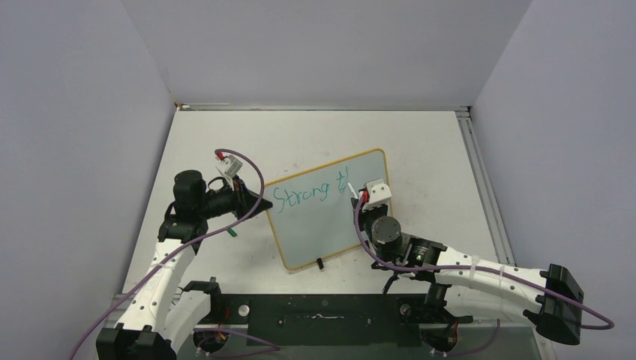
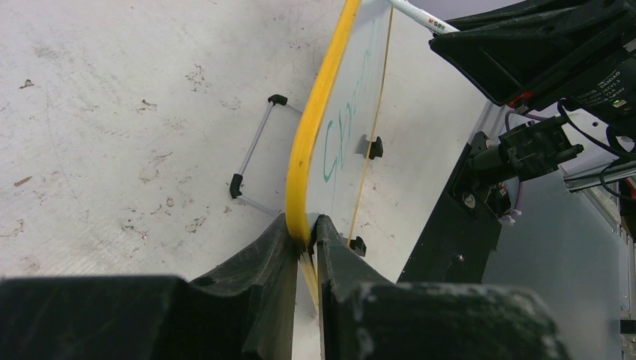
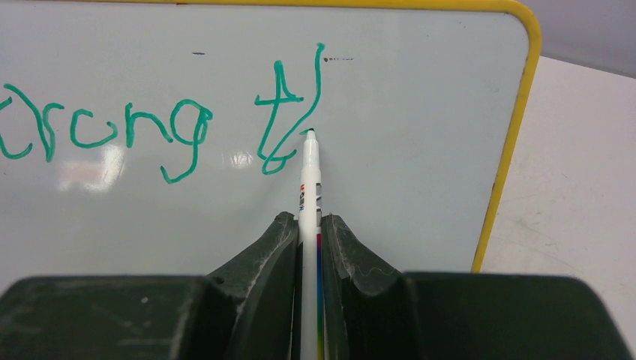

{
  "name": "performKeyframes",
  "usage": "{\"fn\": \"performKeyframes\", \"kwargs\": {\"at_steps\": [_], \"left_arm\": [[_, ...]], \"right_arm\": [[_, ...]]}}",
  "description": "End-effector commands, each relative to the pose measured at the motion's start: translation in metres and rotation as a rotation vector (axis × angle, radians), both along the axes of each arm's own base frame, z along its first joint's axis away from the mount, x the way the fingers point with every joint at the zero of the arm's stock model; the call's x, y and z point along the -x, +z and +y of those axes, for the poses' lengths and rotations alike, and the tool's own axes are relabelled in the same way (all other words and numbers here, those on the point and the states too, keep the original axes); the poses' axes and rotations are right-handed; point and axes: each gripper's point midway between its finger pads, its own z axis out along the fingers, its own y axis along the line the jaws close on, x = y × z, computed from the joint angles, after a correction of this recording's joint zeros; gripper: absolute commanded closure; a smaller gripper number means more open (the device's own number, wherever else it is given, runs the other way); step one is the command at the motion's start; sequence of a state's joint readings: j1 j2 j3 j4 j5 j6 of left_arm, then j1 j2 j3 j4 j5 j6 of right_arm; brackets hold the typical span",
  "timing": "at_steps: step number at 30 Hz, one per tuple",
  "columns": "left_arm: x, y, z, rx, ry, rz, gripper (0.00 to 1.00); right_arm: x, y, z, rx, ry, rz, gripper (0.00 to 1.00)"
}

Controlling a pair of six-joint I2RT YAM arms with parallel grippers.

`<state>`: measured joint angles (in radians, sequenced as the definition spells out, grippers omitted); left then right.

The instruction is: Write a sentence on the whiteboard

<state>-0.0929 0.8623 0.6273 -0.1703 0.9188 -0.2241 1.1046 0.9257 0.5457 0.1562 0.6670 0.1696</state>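
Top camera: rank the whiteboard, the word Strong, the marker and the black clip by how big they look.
1. whiteboard
2. word Strong
3. marker and black clip: both tiny, and the marker is mostly hidden, so no ranking.

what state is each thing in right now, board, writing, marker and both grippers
whiteboard: held by one edge of its yellow frame
sentence: unfinished, green, reads "Strong t" plus a partial stroke
marker: uncapped, tip at the board by the last stroke
left gripper: shut on the whiteboard frame
right gripper: shut on the marker
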Motion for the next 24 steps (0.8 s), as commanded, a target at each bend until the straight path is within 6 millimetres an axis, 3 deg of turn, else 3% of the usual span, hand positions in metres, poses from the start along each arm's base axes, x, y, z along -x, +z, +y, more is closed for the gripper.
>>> {"fn": "performKeyframes", "kwargs": {"at_steps": [1,24], "left_arm": [[-0.003,0.007,0.000,-0.014,-0.007,-0.067,1.00],[-0.003,0.008,0.000,-0.013,-0.008,-0.069,1.00]], "right_arm": [[-0.004,0.013,-0.002,-0.048,-0.031,-0.015,0.95],[0.005,-0.021,-0.013,-0.034,-0.056,0.079,0.95]]}}
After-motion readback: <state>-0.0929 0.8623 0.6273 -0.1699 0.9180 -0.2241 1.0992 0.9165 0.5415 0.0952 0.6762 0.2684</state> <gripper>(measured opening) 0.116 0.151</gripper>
